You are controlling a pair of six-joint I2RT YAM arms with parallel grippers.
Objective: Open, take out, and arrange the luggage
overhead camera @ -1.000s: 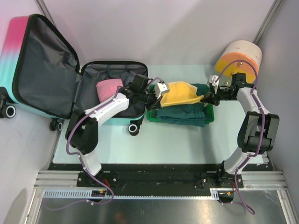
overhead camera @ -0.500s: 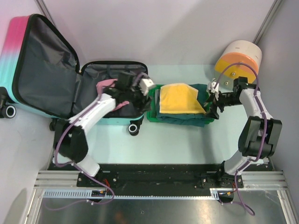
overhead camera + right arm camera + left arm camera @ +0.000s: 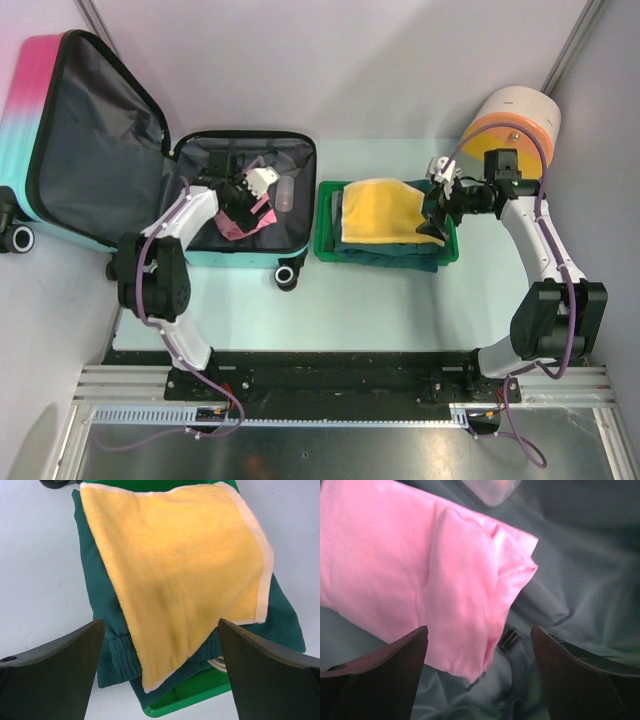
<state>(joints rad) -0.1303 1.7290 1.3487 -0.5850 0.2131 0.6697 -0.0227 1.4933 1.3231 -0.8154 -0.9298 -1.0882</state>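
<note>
Both stand open: the left end effector [image 3: 477, 645] hangs just above the pink cloth [image 3: 420, 565] in the luggage [image 3: 95, 150] lying open at the table's [image 3: 380, 300] left, the right end effector [image 3: 160, 625] far off.

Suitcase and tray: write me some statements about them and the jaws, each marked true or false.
1. The suitcase lies shut. False: it lies open.
2. A yellow towel tops the pile in the tray. True.
3. The left jaws grip the pink cloth. False: they stand open over it, holding nothing.
4. The right jaws stand open over the yellow towel. True.
</note>
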